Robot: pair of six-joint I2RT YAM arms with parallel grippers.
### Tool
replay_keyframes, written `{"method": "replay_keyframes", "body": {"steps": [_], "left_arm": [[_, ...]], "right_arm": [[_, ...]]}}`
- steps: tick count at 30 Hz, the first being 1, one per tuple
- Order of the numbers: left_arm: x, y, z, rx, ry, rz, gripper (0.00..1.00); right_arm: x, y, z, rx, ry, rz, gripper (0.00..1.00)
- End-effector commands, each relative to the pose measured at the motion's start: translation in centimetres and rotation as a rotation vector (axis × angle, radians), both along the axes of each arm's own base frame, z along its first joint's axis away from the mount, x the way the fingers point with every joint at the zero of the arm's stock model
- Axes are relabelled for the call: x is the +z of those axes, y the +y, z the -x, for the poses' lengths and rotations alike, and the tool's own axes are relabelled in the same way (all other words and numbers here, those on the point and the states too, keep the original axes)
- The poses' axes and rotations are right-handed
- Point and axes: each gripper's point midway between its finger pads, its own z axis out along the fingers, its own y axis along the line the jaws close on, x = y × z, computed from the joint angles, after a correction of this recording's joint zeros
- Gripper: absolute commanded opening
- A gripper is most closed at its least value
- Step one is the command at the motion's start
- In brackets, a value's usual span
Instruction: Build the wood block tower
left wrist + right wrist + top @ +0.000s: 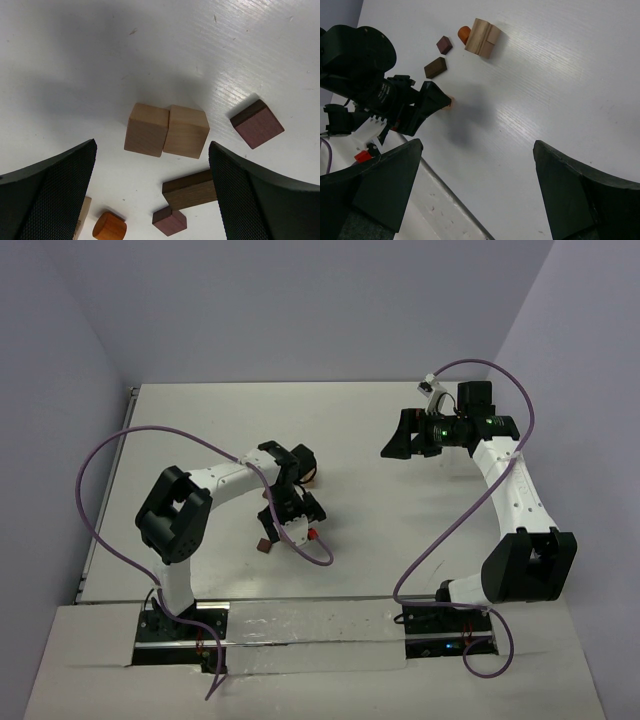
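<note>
Squarely between the parted fingers (pixel 60 190) of the left hand (pixel 152 147), two tan cubes (pixel 146 130) touch; two reddish-brown cubes (pixel 257 125) lie nearby.

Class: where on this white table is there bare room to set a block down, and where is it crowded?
Bare: the white table beyond the left gripper, and between it and the right gripper. Crowded: under the left gripper, where two touching light tan wooden cubes, a dark brown rectangular block and an orange cylinder sit.
</note>
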Motion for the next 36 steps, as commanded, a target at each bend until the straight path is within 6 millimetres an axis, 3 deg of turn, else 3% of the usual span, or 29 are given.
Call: {"method": "replay_keyframes", "body": {"steps": [1, 29, 36], "left_arm": [[-0.1, -1.4, 0.0, -0.245, -0.044, 0.088, 0.99], [-2.0, -1.2, 0.4, -0.249, -0.039, 0.071, 0.96], [-2.5, -1.0, 0.1, -0.252, -0.055, 0.057, 0.8]], "right_arm": [[0.4, 0.1, 0.4, 0.012, -0.003, -0.021, 1.0], [0.1, 0.2, 0.3, 0.018, 0.013, -0.032, 1.0], [0.1, 0.2, 0.3, 0.018, 0.016, -0.034, 1.0]]}}
